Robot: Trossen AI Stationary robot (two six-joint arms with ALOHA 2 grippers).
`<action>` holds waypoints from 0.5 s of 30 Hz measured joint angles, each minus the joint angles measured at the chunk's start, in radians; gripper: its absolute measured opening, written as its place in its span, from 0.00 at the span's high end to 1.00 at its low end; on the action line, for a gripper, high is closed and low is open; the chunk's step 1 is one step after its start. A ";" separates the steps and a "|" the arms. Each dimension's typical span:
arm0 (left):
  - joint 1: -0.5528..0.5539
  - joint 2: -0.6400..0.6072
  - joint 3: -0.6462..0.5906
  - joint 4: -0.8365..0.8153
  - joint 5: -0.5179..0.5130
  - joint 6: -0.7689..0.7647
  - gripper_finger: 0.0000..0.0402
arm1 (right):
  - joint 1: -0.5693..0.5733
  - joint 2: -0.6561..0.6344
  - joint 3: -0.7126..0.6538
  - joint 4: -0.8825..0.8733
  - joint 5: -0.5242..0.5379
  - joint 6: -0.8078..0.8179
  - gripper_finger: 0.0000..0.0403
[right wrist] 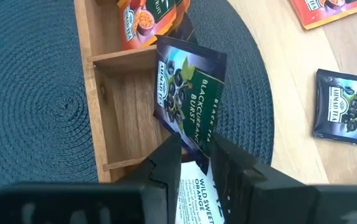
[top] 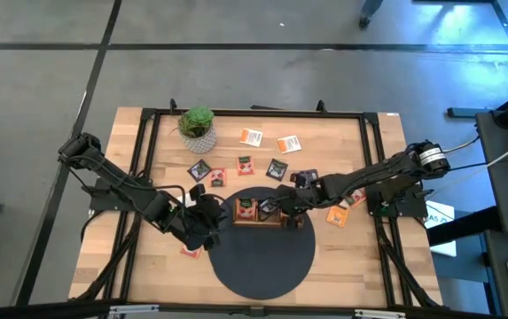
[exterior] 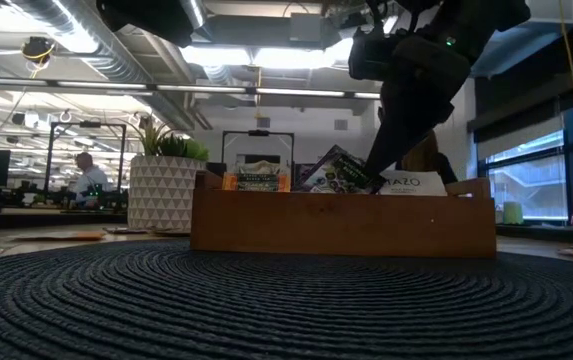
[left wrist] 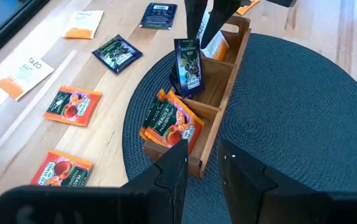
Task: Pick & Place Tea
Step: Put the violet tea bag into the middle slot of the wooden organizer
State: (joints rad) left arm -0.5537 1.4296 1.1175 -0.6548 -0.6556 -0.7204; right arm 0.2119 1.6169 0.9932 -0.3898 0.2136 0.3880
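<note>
Right gripper (right wrist: pixel 194 155) is closing on the edge of a blackcurrant packet (right wrist: pixel 190 96), jaws still apart around it, as it leans in the middle compartment of the wooden tray (right wrist: pixel 94 93). Packet is looking light, thin and floppy, probably slippery foil; an edge pinch suits it. Dark wrapper, berry picture, green band. Left gripper (left wrist: pixel 203 165) is waiting beside the tray's end, fingers slightly apart, empty.

Overhead, table-level and two near wrist views, all sharing the tray (top: pixel 258 211).
</note>
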 joint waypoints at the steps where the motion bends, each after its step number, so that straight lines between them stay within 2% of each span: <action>1: 0.000 0.000 0.000 0.000 0.000 0.000 0.79 | 0.000 0.000 0.000 0.000 0.000 0.000 0.80; 8: 0.000 0.000 0.000 0.000 0.000 0.000 0.79 | 0.000 0.000 0.000 0.001 -0.004 -0.002 0.98; 12: 0.000 0.000 0.000 0.000 0.000 0.001 0.79 | -0.001 -0.003 0.004 -0.011 -0.006 0.025 0.98; 15: 0.000 0.000 0.000 0.000 0.001 0.001 0.79 | -0.008 -0.010 0.047 -0.082 -0.025 0.025 0.99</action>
State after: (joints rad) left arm -0.5537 1.4296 1.1175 -0.6550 -0.6548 -0.7197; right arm 0.2042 1.6065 1.0402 -0.4714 0.1882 0.4127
